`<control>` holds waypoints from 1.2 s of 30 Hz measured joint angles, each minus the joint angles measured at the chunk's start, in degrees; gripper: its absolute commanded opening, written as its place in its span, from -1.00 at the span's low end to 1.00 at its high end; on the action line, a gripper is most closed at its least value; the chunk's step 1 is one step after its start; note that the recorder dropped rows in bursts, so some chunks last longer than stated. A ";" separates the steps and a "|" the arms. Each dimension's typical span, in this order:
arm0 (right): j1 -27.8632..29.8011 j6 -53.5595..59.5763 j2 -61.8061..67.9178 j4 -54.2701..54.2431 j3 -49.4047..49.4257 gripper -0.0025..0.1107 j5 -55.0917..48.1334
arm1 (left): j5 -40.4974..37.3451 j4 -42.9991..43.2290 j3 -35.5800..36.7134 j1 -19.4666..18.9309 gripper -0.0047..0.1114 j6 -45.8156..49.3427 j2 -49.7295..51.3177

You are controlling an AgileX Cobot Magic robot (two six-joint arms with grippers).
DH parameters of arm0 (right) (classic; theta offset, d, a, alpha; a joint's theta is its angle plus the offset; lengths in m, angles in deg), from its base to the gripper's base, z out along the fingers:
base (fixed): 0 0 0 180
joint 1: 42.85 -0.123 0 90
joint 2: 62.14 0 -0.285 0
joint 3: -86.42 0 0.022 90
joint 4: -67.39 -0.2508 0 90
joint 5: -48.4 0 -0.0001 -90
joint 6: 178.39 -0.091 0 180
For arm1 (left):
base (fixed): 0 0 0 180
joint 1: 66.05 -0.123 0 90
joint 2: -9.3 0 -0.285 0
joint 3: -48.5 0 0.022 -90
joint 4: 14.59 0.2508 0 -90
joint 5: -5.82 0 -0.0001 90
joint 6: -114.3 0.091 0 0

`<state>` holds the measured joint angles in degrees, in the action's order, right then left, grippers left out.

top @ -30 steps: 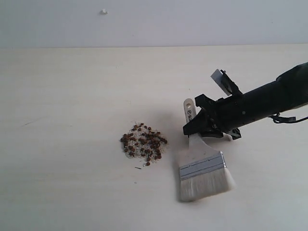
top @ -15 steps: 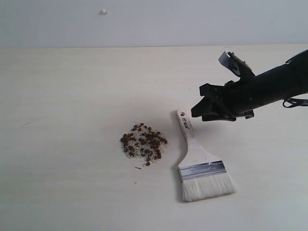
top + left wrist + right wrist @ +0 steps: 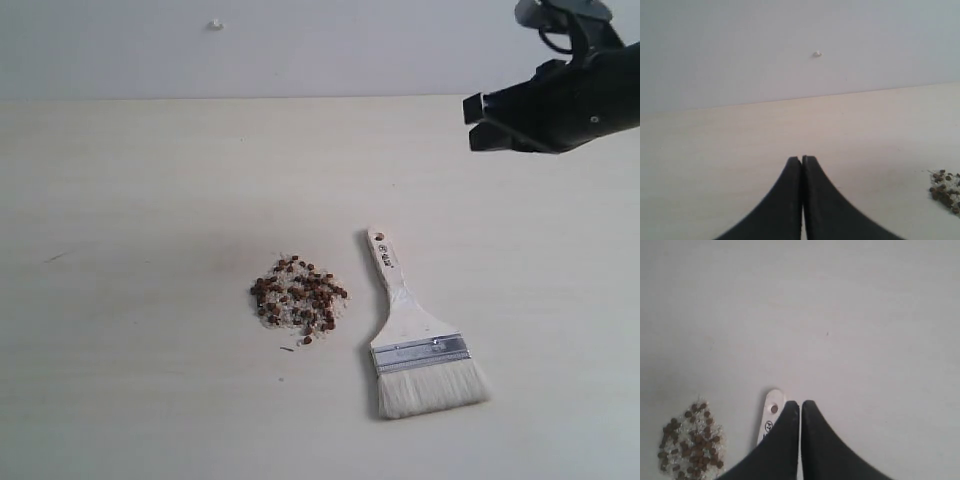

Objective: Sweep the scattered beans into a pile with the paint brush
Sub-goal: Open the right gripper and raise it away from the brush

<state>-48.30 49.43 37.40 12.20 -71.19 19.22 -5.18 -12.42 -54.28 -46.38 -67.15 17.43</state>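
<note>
Flat on the table [image 3: 150, 200], the paint brush [image 3: 408, 315] is held by neither arm. Its long axis runs from the holed handle tip at the far end to the off-white bristles at the near end. The beans [image 3: 298, 303] sit in a compact heap just beside the handle, on its left in the exterior view. The right pincer [image 3: 800, 405] hangs above and well apart, tips pressed together and empty (its wrist camera catches the handle tip beside them). The left pincer [image 3: 801, 160], likewise closed on nothing, looks farther off, so any grasp would likely fall to the right arm.
</note>
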 measured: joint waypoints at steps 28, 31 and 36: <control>-10.68 -4.52 -35.25 -1.85 21.59 -0.96 20.47 | 0.00 0.00 0.00 0.00 -0.92 0.00 0.00; -10.68 -4.52 -35.25 -1.85 21.59 -0.96 21.21 | 0.00 0.00 0.00 0.00 -0.92 0.00 0.00; -10.68 -4.52 -36.04 -1.85 21.59 -0.96 21.67 | 0.00 0.00 0.00 0.00 -0.92 0.00 0.00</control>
<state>-58.98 44.91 1.36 10.35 -49.60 40.89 -5.18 -12.42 -54.28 -46.38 -67.15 17.43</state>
